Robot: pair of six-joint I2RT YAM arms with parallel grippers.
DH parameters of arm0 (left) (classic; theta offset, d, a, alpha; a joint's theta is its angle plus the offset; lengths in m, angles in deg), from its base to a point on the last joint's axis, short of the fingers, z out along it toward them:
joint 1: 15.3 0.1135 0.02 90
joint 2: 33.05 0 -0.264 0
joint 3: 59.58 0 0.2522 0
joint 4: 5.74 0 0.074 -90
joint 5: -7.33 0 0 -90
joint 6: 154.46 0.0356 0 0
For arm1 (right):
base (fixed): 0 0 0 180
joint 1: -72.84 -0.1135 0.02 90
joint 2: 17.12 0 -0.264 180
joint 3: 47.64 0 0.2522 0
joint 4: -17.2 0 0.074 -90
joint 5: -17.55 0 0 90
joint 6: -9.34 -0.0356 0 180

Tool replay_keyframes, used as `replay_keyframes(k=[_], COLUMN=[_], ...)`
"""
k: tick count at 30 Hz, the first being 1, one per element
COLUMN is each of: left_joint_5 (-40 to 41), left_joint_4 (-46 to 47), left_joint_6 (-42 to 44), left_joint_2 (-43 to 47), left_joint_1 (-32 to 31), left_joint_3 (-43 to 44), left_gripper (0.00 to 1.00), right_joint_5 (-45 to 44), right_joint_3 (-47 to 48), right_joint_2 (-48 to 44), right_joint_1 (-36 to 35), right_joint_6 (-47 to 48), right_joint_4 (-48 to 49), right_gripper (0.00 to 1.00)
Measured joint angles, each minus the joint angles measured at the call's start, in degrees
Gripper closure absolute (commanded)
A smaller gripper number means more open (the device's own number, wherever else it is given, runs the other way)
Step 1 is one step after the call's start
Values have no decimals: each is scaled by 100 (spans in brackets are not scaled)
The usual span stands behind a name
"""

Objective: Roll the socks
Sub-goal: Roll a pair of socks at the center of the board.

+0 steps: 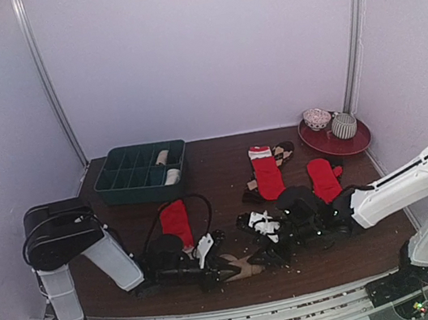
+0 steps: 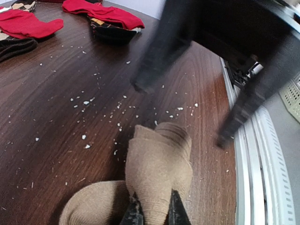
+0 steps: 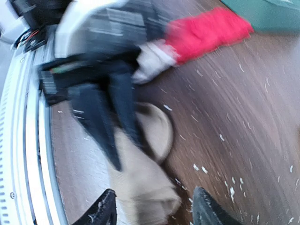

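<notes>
Tan knitted sock (image 1: pixel 244 267) lies 9-to-3 along the bench's (image 1: pixel 223 166) near edge | left gripper (image 2: pixel 152 212) narrow, pinching its 9 o'clock end | right gripper (image 3: pixel 155 194) at 3 o'clock, jaws wide, straddling the other end unclamped

Tan sock (image 2: pixel 157 173): plain, fine ribbed knit, no pattern. Red socks (image 1: pixel 268 177): solid red w/ white/cream ends. Diamond socks (image 1: pixel 282 151): dk brown w/ tan diamonds. Table (image 2: pixel 56 140): dk brown wood grain, white specks all over. Tray (image 1: pixel 133 195): dk green. Plate (image 1: pixel 359 141): deep red. On it I see one bowl (image 1: pixel 316 118) white w/ reddish dots, other bowl (image 1: pixel 344 125) grey-striped. My arms (image 1: pixel 392 192): white w/ black joints. Walls (image 1: pixel 203 47): pale lilac-white.
</notes>
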Motion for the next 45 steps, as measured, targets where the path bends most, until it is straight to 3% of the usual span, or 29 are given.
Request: replay_keyframes(k=[6,18,22,29,35,39,45], left_joint_5=[-11,-74,-83,-127,31,275,658], left_joint_4=[68,131,153,267,57,-518,-1580], left_joint_6=[-133,-155,-155,-153,-50,179,673], left_joint_2=[-28,-70,-76,-118,168,758,1958], left_joint_1=[9,31,31,55,63,24,-55], left_joint_3=[4,-26,-26,-33,-214,-496,-927], left_gripper=[100,100,100,100,53,4,2], right_joint_5=[-601,-1709,-1777,-1652,-1335,-885,-444], right_joint_3=[17,157,251,396,632,863,1257], right_joint_2=[328,933,1128,1239,1366,1512,1661], right_joint_1=[-728,-935,-960,-973,-876,-682,-527], right_joint_6=[756,1250,1246,1196,1027,911,868], right_joint_4=[291,352,319,179,-4,-105,-605], right_gripper=[39,40,46,74,80,81,81])
